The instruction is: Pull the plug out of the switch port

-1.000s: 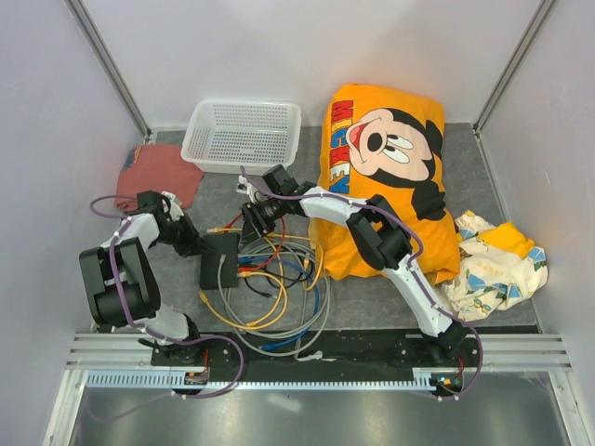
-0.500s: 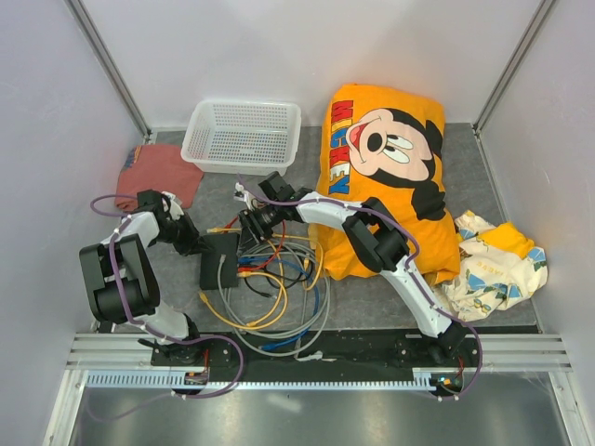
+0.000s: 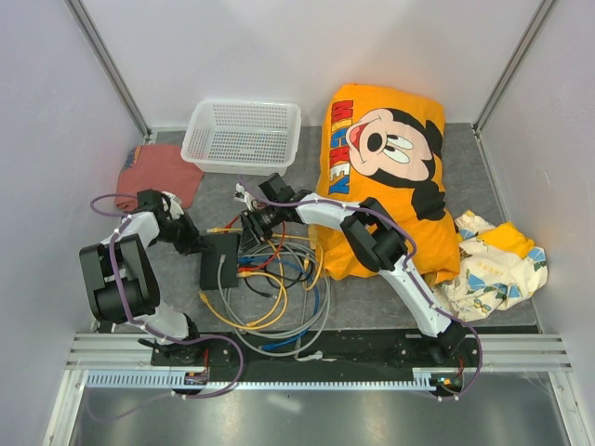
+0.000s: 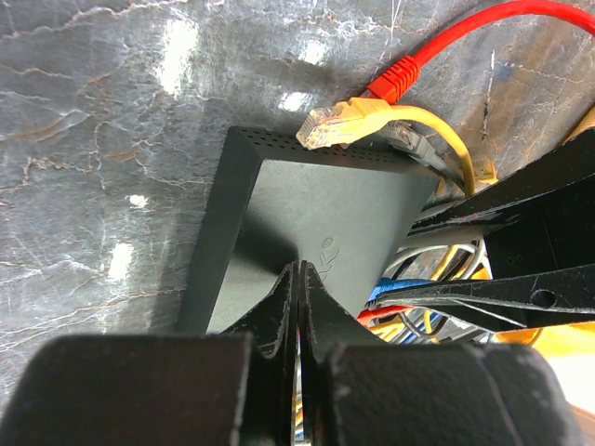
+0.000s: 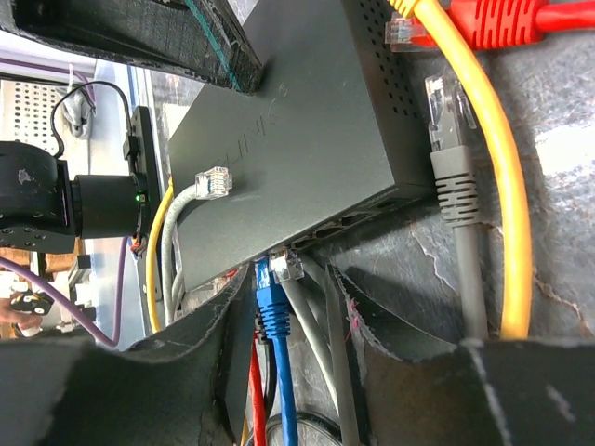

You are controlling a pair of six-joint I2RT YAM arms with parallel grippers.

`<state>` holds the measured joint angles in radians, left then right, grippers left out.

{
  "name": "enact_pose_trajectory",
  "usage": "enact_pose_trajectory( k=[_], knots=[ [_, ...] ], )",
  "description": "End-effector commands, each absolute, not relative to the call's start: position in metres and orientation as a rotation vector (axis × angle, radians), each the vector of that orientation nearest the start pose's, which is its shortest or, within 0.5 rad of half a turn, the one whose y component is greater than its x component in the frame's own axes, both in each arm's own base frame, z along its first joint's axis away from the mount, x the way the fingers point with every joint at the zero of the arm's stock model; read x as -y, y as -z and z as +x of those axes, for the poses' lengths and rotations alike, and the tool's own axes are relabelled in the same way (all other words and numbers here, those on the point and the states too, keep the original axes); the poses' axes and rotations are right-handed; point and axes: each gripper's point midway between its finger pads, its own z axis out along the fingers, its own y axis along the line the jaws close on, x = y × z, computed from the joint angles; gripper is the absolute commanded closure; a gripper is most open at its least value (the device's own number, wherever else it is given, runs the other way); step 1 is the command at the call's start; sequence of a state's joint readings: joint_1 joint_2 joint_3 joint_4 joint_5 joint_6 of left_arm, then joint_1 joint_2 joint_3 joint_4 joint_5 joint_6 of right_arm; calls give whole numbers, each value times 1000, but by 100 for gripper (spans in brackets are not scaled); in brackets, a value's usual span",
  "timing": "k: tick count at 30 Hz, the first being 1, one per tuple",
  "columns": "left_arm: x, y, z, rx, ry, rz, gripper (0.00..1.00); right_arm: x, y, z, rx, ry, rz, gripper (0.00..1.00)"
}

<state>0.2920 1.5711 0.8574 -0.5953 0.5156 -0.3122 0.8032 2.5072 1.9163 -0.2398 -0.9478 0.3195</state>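
Top external: the switch (image 3: 220, 259) lies flat on the grey mat, at the left edge of the cable tangle (image 3: 271, 295), with a gripper on either side. In the left wrist view the left gripper (image 4: 297, 275) has its fingers pressed together to a hairline slit with nothing between them, tips down on the switch lid. I read that as pinning the box, not gripping it. In the right wrist view the right gripper (image 5: 293, 308) is partly open and closing at the socket face, and the blue plug (image 5: 271, 282) sits seated in a port between the fingers. A clear plug (image 5: 289, 267) on a grey lead sits right beside it. The loose grey plug (image 5: 447, 119) and yellow cable (image 5: 493, 177) are just lying alongside, so ignore them. The switch looks light and its smooth case will likely slide, so you need that hold-down. The plug body is hard plastic while the lead is floppy, so close on the blue boot right at the socket, never on the cable. I can't see the latch tab. Expect it to resist if it isn't pressed, and the neighbouring lead is close enough to get pinched too.
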Motion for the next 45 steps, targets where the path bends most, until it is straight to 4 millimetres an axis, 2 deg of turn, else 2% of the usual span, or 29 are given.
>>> enact_pose_trajectory(
  k=[1,26,33,40,45],
  knots=[
    [10,-34,285,-2695,676,-725,98,-507,-26,261,-2353,-1680,-1131,58],
    [10,-37,283,-2682,672,-716,98,-509,-20,260,-2369,-1664,-1127,62],
    [10,-36,284,-2682,673,-721,98,-509,-19,262,-2376,-1631,-1117,72],
    [11,-35,284,-2681,677,-717,98,-509,-17,263,-2379,-1610,-1119,73],
    [11,-35,284,-2680,682,-721,98,-509,-15,263,-2380,-1578,-1135,79]
  ],
)
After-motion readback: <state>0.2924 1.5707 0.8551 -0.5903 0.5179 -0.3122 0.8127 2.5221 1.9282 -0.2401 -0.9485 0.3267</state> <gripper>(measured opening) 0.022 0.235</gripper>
